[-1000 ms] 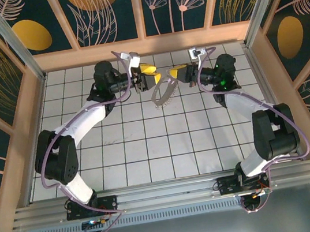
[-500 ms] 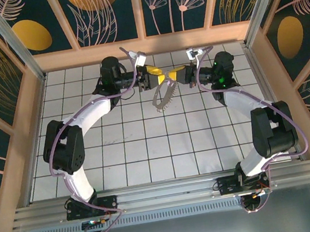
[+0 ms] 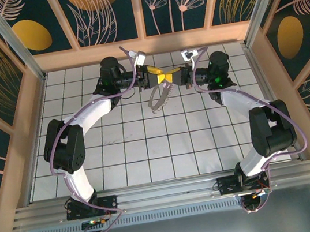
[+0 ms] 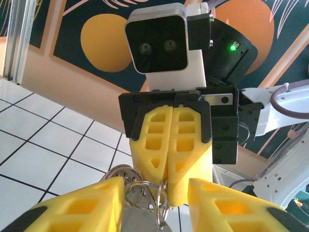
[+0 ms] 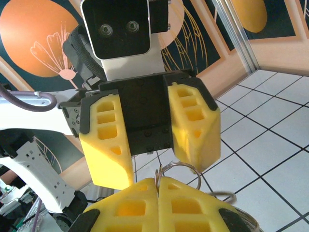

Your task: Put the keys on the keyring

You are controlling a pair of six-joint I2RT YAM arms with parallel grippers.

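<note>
— Any key made out from above?
— Too small to tell. Upper end of the keyring [image 3: 158, 95] lost between the yellow fingers [image 3: 164, 78].
— From the left wrist?
— Left gripper [image 4: 154, 193] cropped by the bottom edge, just the finger ends in frame. Ring coils cut off there too. Flat metal piece [image 4: 142, 220] under them, mostly out of frame; key or not, impossible to say.
— Right wrist?
— Right gripper [image 5: 158, 186] cropped likewise. Part of the wire loop tucked behind it.

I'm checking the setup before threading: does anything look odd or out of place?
Nothing damaged or spilled. The keyring hangs askew between the hands, pinched by the shut right hand, left hand open beside it.
</note>
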